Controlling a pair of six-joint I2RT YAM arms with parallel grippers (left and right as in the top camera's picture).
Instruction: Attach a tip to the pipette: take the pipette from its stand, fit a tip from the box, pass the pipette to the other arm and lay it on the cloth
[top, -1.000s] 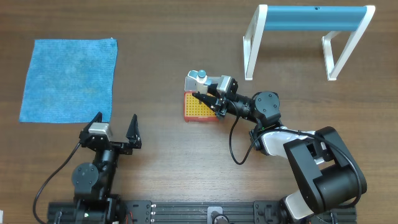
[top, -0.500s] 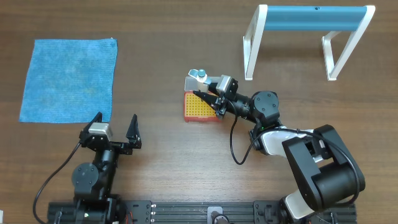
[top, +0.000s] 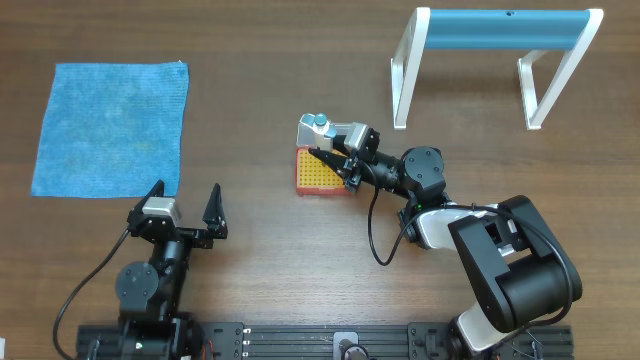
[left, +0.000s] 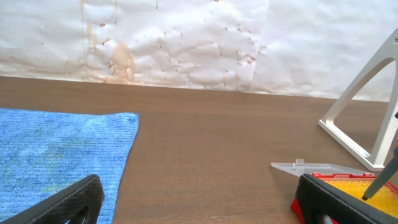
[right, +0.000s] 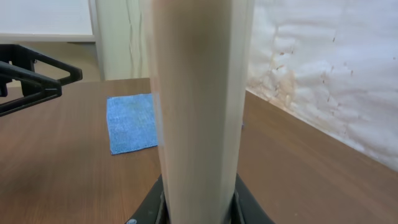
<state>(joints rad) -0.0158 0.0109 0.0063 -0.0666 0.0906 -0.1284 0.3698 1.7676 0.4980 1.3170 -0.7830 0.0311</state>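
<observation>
Between the right gripper's (top: 338, 156) closed fingers, a cream-white plastic pipette (top: 318, 126) is standing nearly upright, pinched around its barrel (right: 199, 112). Just under that gripper, a red tip box with a yellow rack (top: 318, 176) is sitting on the brown wooden table (top: 260, 260). Well apart from the gripper, behind its wrist side, a white-legged stand with a blue top bar (top: 500, 25) is standing. The left gripper (top: 187, 192) is held up high near its base, fingers spread wide and holding nothing, and a blue square cloth (top: 110, 125) is lying just ahead of it, one corner close to its left fingertip.
</observation>
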